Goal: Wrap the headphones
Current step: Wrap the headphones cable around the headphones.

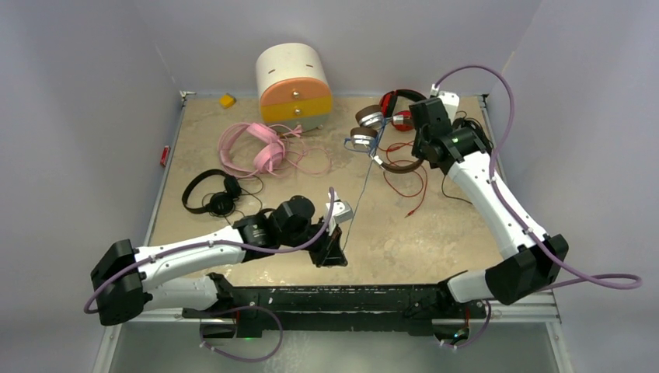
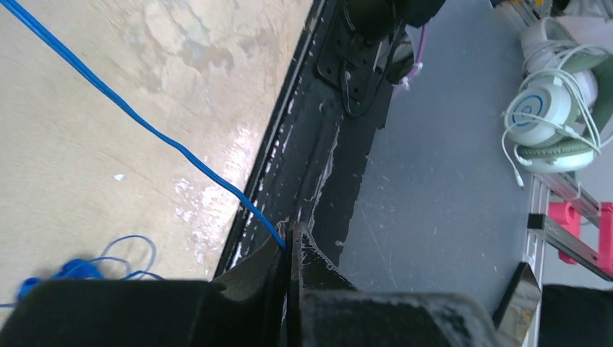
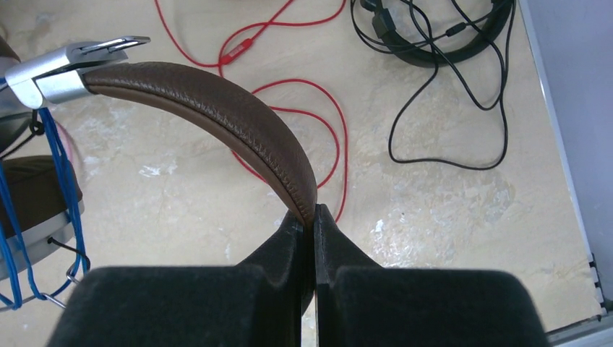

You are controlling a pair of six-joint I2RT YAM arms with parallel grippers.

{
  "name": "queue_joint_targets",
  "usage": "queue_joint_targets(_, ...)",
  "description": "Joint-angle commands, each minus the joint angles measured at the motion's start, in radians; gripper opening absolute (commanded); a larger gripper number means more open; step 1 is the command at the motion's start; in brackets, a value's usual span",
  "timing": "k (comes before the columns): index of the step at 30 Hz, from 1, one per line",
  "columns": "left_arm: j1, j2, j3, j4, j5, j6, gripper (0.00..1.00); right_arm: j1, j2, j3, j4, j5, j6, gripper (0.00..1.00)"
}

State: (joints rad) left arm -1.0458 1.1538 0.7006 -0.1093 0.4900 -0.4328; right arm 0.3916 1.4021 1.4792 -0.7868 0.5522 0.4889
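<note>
left gripper: fingers pressed together, pinching the blue cable; it is held well above the near part of the table, close to the black front rail.
right gripper: fingers clamped on the padded band of the brown headphones, at the far right of the table.
brown headphones: band arches up and left out of the right fingertips. The silver hinge and 2 earcups are at the far end of the band, away from that gripper and well apart from the left gripper.
blue cable: several loops wound round the earcup side of the brown headphones; from there 1 nearly straight run crosses the table to the left fingertips. A small blue tangle lies at the lower left of the left wrist view.
red headphones: just behind the brown pair; their red cable curls on the table under the band.
pink headphones: far left-centre, cable loose beside them.
black headphones: 1 pair near the left forearm, 1 pair beside the right arm, cables loose.
drawer box: at the back edge, centre.
</note>
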Motion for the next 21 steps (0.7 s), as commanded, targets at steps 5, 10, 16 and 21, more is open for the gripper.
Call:
queue_joint_targets(5,-0.007,-0.083,0.249,-0.332,-0.294,0.107,0.0,-0.007,-0.09,-0.145,0.098,0.127,0.0,0.0)
queue_joint_targets(10,-0.007,-0.068,0.402,-0.487,-0.429,0.177,0.0,-0.005,-0.101,-0.244,0.097,0.152,0.007,0.0)
queue_joint_targets(16,-0.006,-0.045,0.538,-0.538,-0.588,0.297,0.0,0.049,-0.12,-0.353,0.041,0.077,0.019,0.0)
queue_joint_targets(21,-0.006,-0.008,0.634,-0.558,-0.666,0.393,0.0,0.135,-0.119,-0.38,0.004,-0.009,-0.059,0.0)
